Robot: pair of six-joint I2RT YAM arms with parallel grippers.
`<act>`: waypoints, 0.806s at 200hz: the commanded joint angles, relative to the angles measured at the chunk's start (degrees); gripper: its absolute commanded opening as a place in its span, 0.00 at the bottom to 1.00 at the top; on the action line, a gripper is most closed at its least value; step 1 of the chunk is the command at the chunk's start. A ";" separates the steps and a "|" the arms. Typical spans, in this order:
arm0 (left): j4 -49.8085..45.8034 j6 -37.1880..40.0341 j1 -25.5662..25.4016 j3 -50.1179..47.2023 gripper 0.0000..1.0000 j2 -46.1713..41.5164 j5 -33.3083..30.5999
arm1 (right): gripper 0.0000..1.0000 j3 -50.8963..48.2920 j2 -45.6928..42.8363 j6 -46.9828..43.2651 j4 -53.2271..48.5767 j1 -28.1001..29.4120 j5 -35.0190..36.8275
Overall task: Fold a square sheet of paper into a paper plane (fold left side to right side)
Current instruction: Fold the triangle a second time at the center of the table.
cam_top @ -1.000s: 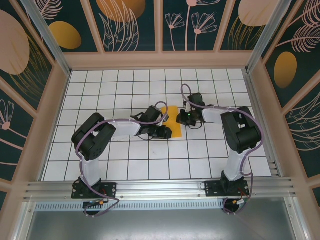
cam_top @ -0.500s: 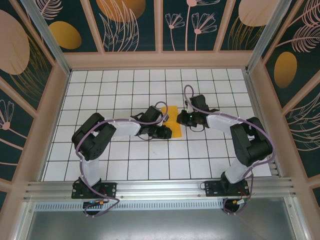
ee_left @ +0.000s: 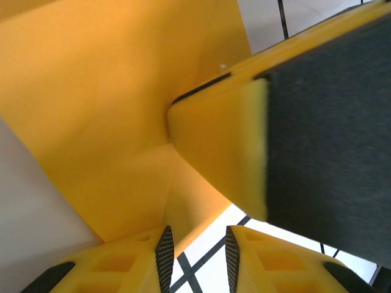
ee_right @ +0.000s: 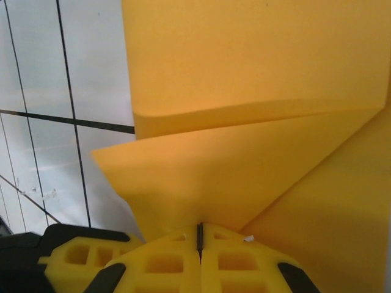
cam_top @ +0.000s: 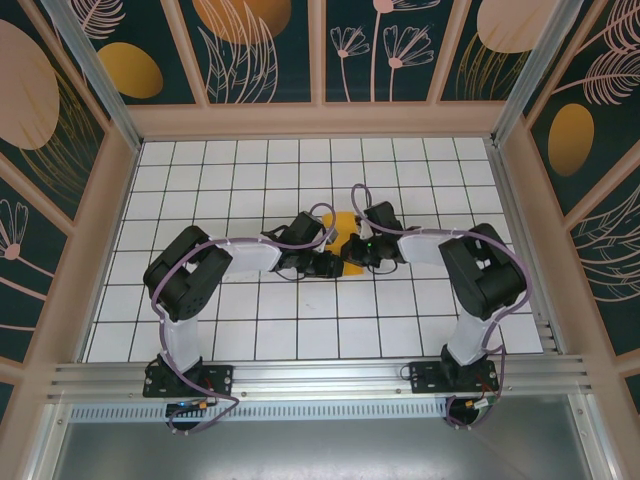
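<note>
**Setting.** A boxed bay walled with dark panels (cam_top: pixel 260 50) printed with pale leaves and orange ovals, framed in light wood. The table (cam_top: pixel 200 330) is white and matt, ruled in black into square tiles. A ribbed aluminium rail (cam_top: pixel 320 375) runs along its near edge.

**Item.** One sheet of paper (ee_right: pixel 256 61), orange-yellow, plain, thin and unglossed.
- Location: near the middle of the table, between the two pincers and largely covered by them in the overhead view.
- Condition: partly folded. A triangular flap (ee_right: pixel 232 165) stands off the layer beneath, with a soft roll along its upper edge and shadow under it. The creases look loose rather than sharply pressed.

**Left pincer** (ee_left: pixel 195 244). Yellow plastic fingers faced with black ribbed pads (ee_left: pixel 164 253). They stand slightly apart, and white table and a grid line show through the gap with nothing visibly between. It sits just beside the paper's lower edge.

**Right pincer** (ee_right: pixel 200 229). Same make. The fingers are closed to a hairline seam at the low point of the raised flap, apparently nipping its edge.

**Handling (judged).** The sheet is probably very light and limp, so it will bend under any push and spring back until creased. It is likely to slide on the smooth table. It marks for good and tears easily. The best hold is a free corner or edge of the flap, with the other pincer pinning the lower layer near the fold line. A grip mid-sheet would likely crumple it.
</note>
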 commanded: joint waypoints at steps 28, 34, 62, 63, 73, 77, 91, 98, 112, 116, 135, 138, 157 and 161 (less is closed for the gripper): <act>-2.98 1.63 0.28 -2.12 0.34 5.49 -6.79 | 0.07 3.52 3.36 -2.30 -2.96 0.36 5.31; -2.98 1.63 0.31 -2.05 0.34 5.52 -6.79 | 0.07 3.60 3.44 -2.52 -3.46 0.24 5.88; -3.20 1.71 0.25 -1.94 0.34 5.63 -6.79 | 0.07 4.38 3.20 -3.67 -5.69 -1.16 8.13; -3.22 1.71 0.24 -1.94 0.34 5.66 -6.79 | 0.07 4.38 3.20 -3.67 -5.69 -1.16 8.13; -3.24 1.71 0.28 -1.94 0.34 5.73 -6.77 | 0.07 5.08 3.29 -4.33 -6.53 -1.58 8.83; -3.24 1.76 0.31 -1.94 0.33 5.84 -6.71 | 0.07 5.33 3.37 -4.59 -7.02 -1.88 9.15; -3.28 1.81 0.30 -1.86 0.33 5.95 -6.70 | 0.07 6.23 3.57 -5.37 -7.81 -3.02 9.73; -3.25 1.78 0.30 -1.85 0.34 5.95 -6.69 | 0.07 6.47 3.62 -5.54 -7.89 -3.72 9.81; -3.24 1.80 0.25 -1.93 0.33 6.04 -6.70 | 0.07 6.99 3.66 -5.96 -7.91 -4.97 9.81; -3.24 1.80 0.26 -1.94 0.33 5.97 -6.63 | 0.07 7.17 3.77 -6.07 -8.08 -5.33 9.84; -3.15 1.91 0.31 -1.94 0.33 6.03 -6.62 | 0.07 8.12 4.19 -6.85 -8.30 -7.04 9.80; -3.15 1.85 0.28 -2.06 0.33 6.01 -6.62 | 0.07 8.23 4.21 -6.93 -8.27 -7.18 9.83; -2.99 1.93 0.28 -2.13 0.33 5.76 -6.53 | 0.07 9.00 4.78 -7.37 -8.39 -8.28 9.57; -2.93 1.89 0.24 -2.24 0.33 5.64 -6.53 | 0.07 9.05 4.84 -7.47 -8.41 -8.33 9.44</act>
